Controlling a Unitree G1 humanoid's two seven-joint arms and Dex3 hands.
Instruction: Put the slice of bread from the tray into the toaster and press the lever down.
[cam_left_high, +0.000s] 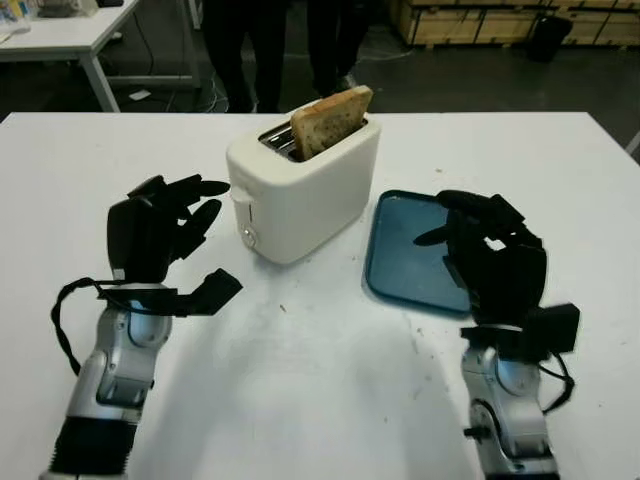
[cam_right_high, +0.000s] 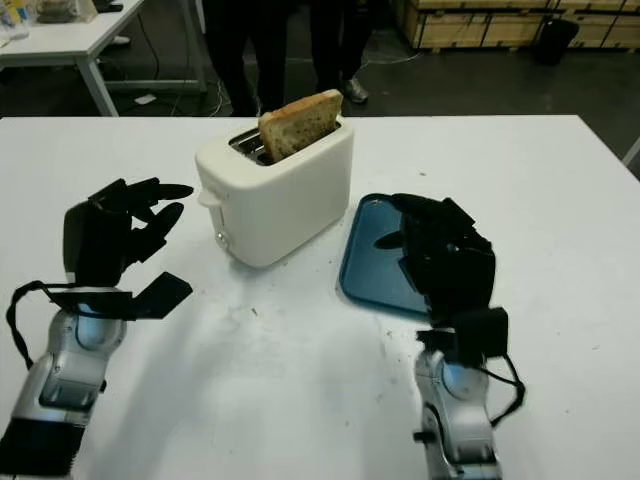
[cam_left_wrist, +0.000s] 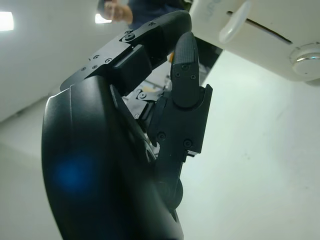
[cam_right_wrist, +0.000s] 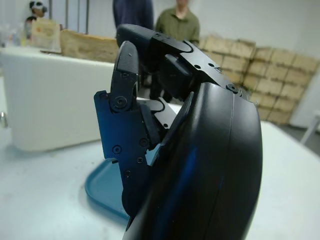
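Note:
A white toaster (cam_left_high: 310, 185) stands mid-table with a slice of toasted bread (cam_left_high: 330, 120) upright in its slot, the top half sticking out. Its lever (cam_left_high: 239, 198) sits high on the end face, above a round knob (cam_left_high: 248, 236). My left hand (cam_left_high: 195, 208) is open just left of that end face, fingertips a short gap from the lever (cam_left_wrist: 234, 25). The blue tray (cam_left_high: 405, 250) lies right of the toaster with nothing on it. My right hand (cam_left_high: 478, 238) is open over the tray's near right part.
The white table (cam_left_high: 320, 380) stretches wide in front of and around the toaster. Beyond its far edge stand people's legs (cam_left_high: 250, 40), another white table (cam_left_high: 60, 35) at back left, and stacked boxes (cam_left_high: 500, 20) at back right.

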